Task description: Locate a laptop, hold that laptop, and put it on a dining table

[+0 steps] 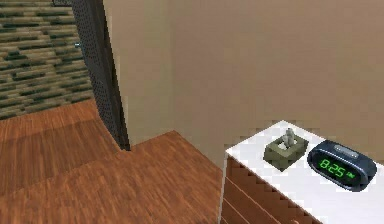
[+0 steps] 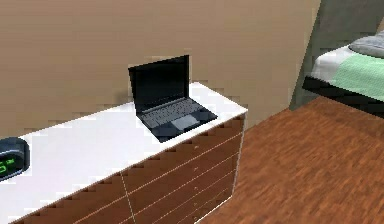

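Laptop (image 2: 170,100) open, lid upright, on white top of wooden dresser (image 2: 90,150), toward its right end, screen back near far wall.

Judged: stiff, moderately heavy, smooth shell likely slippery. Screen and hinge fragile. Best hold on base's near or side edge, not lid.

Gripper state: cannot tell.

Digital alarm clock (image 1: 343,165) at dresser's left end, well apart from laptop, cut by arm side view's left edge. Small tissue box beside it. Bed (image 2: 350,65) cut off far right. Laptop's rear and underside hidden.
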### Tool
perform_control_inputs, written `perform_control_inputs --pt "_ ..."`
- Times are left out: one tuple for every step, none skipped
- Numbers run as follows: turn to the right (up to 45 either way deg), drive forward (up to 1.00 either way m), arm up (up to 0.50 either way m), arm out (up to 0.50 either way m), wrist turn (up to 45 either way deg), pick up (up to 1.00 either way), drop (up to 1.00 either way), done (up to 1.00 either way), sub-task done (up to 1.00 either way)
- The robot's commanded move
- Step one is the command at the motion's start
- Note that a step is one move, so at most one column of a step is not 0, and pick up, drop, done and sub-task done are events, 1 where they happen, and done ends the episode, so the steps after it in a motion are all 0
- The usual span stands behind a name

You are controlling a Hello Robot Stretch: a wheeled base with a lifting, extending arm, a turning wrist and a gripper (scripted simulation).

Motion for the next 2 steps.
perform_control_inputs --pt "0.0 0.0 0.5 0.0 0.0 0.0 0.0 0.0 0.0" --pt "0.0 0.0 0.38 0.0 0.0 0.0 0.0 0.0 0.0"
